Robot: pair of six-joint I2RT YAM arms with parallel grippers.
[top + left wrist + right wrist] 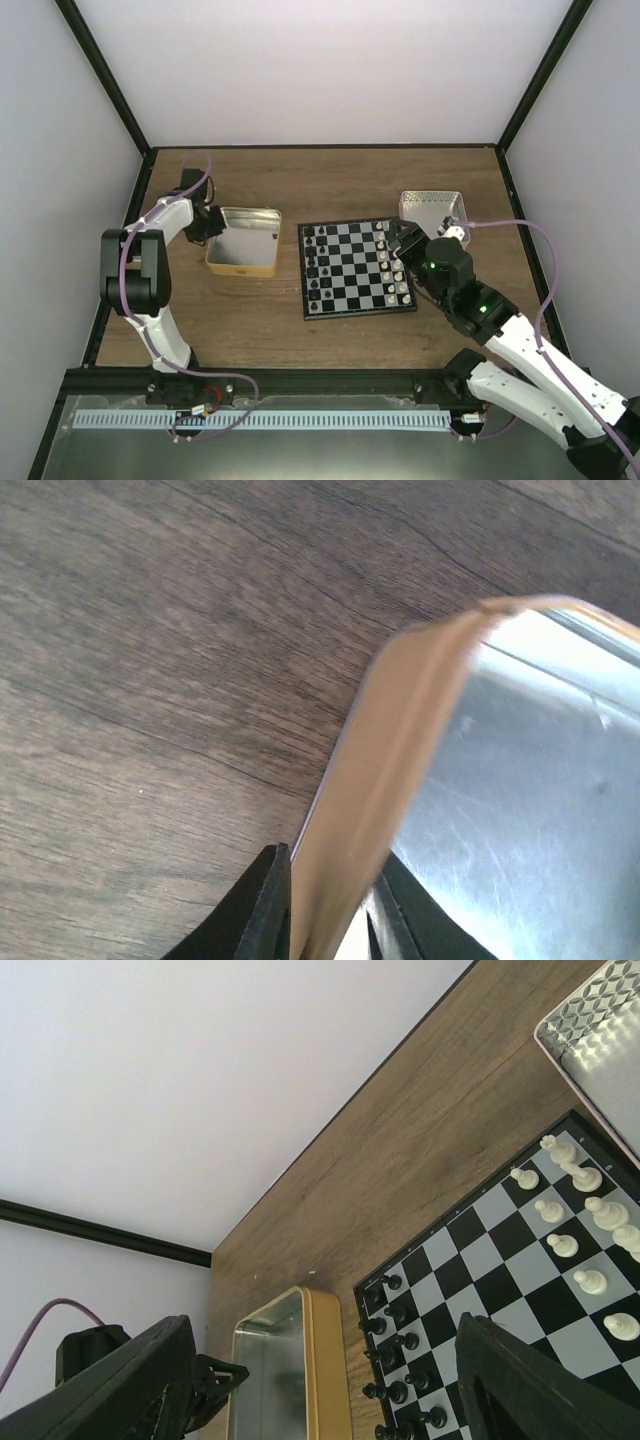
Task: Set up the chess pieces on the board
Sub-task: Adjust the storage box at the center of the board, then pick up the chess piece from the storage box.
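The board [350,268] lies mid-table. Black chess pieces [318,265] fill its two left columns and white ones [396,268] stand along its right side. In the right wrist view the black pieces [395,1360] sit near the gold tin [325,1360] and the white pieces [580,1230] at the right. My left gripper [207,228] straddles the gold tin's left wall [400,730], one finger [265,910] outside and one inside, both closing on it. My right gripper [398,247] hovers over the board's right edge, open and holding nothing.
The gold tin [243,265] stands just left of the board and looks empty inside. A silver tin [432,205] sits behind the board's right corner. Black frame rails edge the wooden table.
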